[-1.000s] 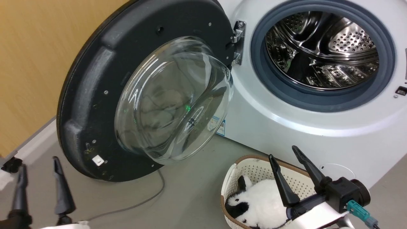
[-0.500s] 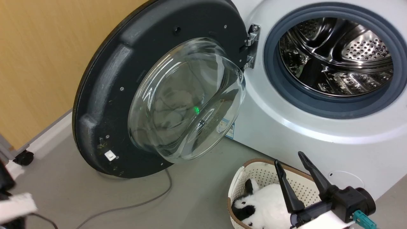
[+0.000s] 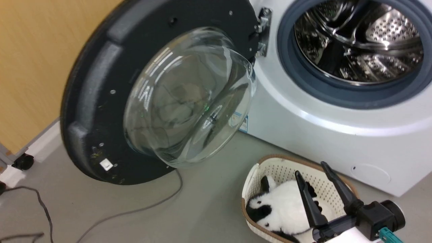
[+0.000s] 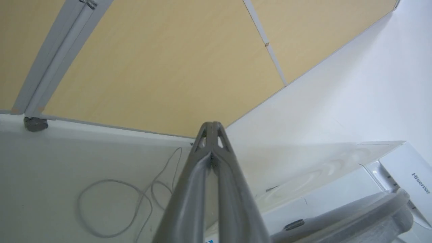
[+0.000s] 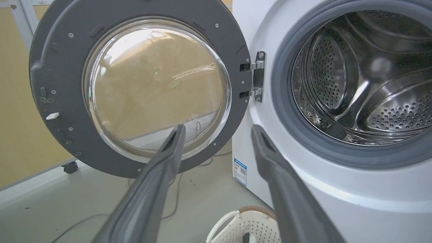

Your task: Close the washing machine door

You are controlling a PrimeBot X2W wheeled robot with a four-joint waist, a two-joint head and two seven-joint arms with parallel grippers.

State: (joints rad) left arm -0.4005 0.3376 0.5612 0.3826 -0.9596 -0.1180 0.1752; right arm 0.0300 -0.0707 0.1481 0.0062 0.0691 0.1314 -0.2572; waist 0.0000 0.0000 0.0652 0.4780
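The washing machine door (image 3: 101, 101) (image 5: 64, 84) stands wide open to the left of the white washing machine (image 3: 324, 135) (image 5: 337, 189), hung on a metal hinge (image 3: 262, 32) (image 5: 258, 76). Its clear glass bowl (image 3: 189, 98) bulges toward me. The steel drum (image 3: 357, 44) (image 5: 364, 87) lies bare inside the grey gasket. My right gripper (image 3: 312, 168) (image 5: 217, 131) is open and holds nothing, low at the right above a basket, apart from the door. In the left wrist view my left gripper (image 4: 212, 125) is shut on nothing, aimed at the wall, with the door's edge (image 4: 354, 219) at the lower right.
A white perforated basket (image 3: 270, 168) holding a black-and-white plush toy (image 3: 280, 209) sits on the grey floor before the machine. A grey cable (image 3: 135, 209) runs across the floor beneath the door. A yellow wall (image 3: 30, 60) and a caster wheel (image 3: 23, 161) stand at the left.
The head camera has shifted, so the whole scene sits differently. My left gripper, open at the lower left one second ago, has left the head view. The door stays wide open.
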